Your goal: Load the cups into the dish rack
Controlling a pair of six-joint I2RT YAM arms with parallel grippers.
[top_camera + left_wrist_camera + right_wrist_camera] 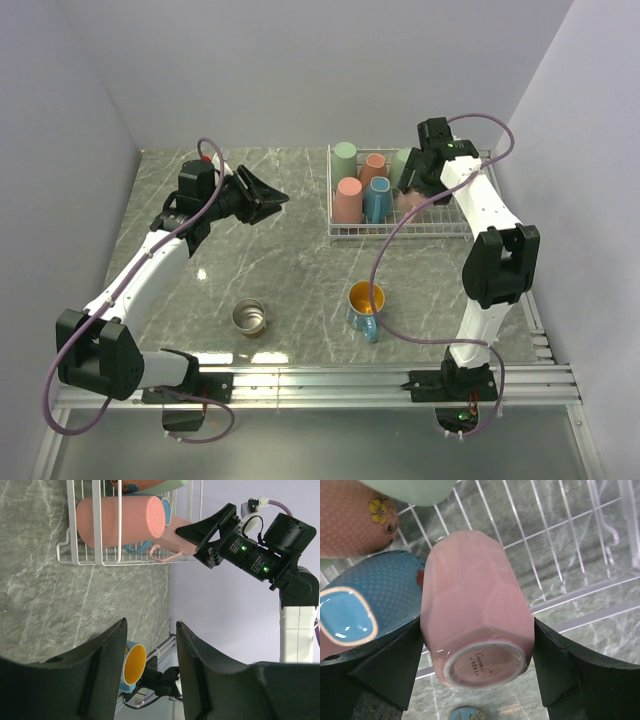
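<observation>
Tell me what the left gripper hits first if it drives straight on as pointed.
Likely the table, past the front of the dish rack; height is unclear.

1. A grey, marble-look table (290, 260) is seen under everything.
2. A white wire dish rack (400, 233) is set on the table. It is found right under the right pincer (410, 193) and well to the right of the left pincer (277, 197).
3. A shiny steel cup (249, 317) is stood open side up. It is placed well apart from the left pincer, closer to the arm bases.
4. A blue cup with an orange inside (365, 305) is stood open side up, outside the dish rack. It is placed closer to the arm bases than the right pincer.
</observation>
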